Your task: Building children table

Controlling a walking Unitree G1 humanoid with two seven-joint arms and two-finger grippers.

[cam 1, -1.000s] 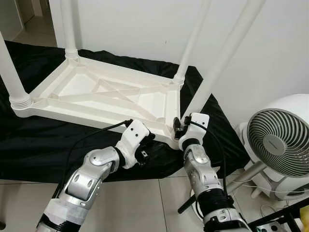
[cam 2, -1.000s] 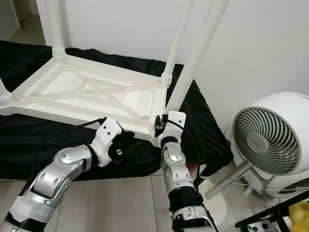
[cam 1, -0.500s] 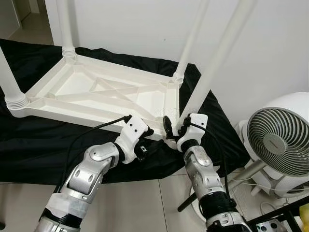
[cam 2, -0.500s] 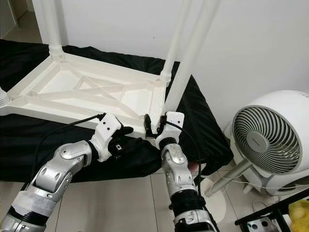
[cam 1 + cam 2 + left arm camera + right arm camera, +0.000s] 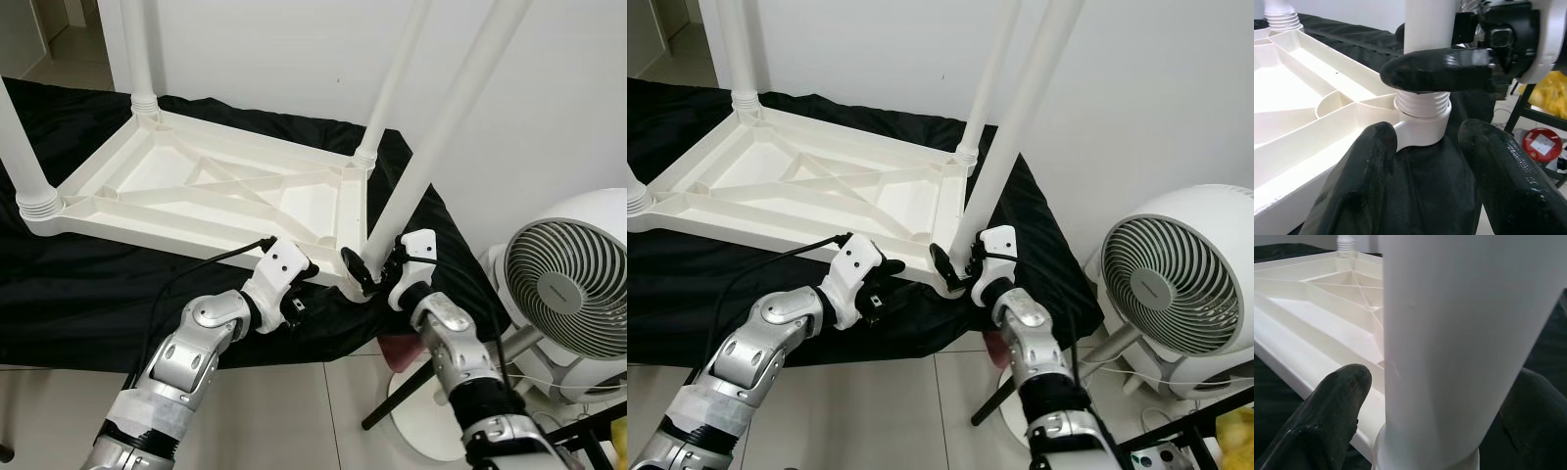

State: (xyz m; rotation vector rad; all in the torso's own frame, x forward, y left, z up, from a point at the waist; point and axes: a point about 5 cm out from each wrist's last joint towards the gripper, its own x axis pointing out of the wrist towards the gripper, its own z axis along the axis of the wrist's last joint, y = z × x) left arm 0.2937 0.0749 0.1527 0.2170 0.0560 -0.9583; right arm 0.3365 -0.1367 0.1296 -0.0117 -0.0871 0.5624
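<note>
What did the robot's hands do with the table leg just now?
The right gripper was shut on the base of the near table leg a second ago. It has since opened, and its black fingers now sit either side of the leg. The right arm swung outward to the robot's right. The left gripper stayed at the corner socket, open. The upside-down table and the fan did not move.

White fan, black cloth

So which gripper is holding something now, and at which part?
The right gripper straddles the white plastic table leg just above its threaded base; whether it clamps cannot be told.
</note>
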